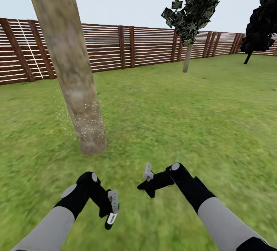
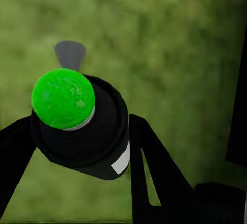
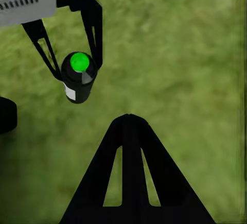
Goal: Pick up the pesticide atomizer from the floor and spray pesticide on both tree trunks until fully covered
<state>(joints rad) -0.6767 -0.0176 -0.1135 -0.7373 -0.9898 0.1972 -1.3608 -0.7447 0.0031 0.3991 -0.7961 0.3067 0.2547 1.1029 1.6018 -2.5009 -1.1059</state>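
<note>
Between the fingers of the left tool (image 1: 112,209) the pesticide atomizer (image 2: 82,126) is sitting clamped, its green cap pointing up toward the wrist camera and its white label turned to one side. The bottle is hanging low over the grass (image 1: 173,120), near the robot's body. Beside it, the right tool (image 1: 147,183) is hovering empty, and its fingers are lying together in a single point in the right wrist view.

Ahead of the left tool and a little to its left, the near tree trunk (image 1: 73,74) is rising out of the lawn, with a cloud of white pesticide (image 1: 86,122) specks clinging around its lower part. The higher bark is looking bare, so the spraying seems partly done. To do this step well, the left tool should be lifting and tilting so the nozzle faces the trunk, then sweeping upward while the grip stays firm.

Well beyond the right tool, the second tree (image 1: 187,60) is waiting near the fence (image 1: 146,47), unsprayed as far as can be judged. Nothing is standing between the tools and either trunk.
</note>
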